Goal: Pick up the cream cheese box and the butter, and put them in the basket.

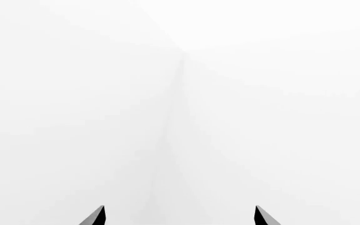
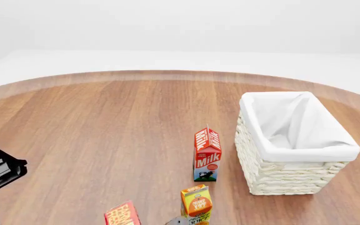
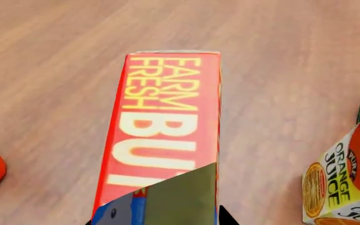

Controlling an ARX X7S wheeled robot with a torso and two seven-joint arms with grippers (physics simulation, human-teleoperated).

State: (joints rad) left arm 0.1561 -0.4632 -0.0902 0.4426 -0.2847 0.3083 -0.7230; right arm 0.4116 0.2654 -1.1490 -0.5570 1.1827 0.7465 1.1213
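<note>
The butter (image 3: 161,126) fills the centre of the right wrist view, with the right end effector (image 3: 167,206) grasping its near end, the orange juice carton (image 3: 342,183) at lower right. The left end effector (image 1: 180,216) is released, fingertips spread before blank white. The basket (image 2: 280,173) stands at right on the wooden surface (image 2: 105,131), beside the milk carton (image 2: 207,154).

Bare simulated room, round wooden table (image 2: 105,122)
</note>
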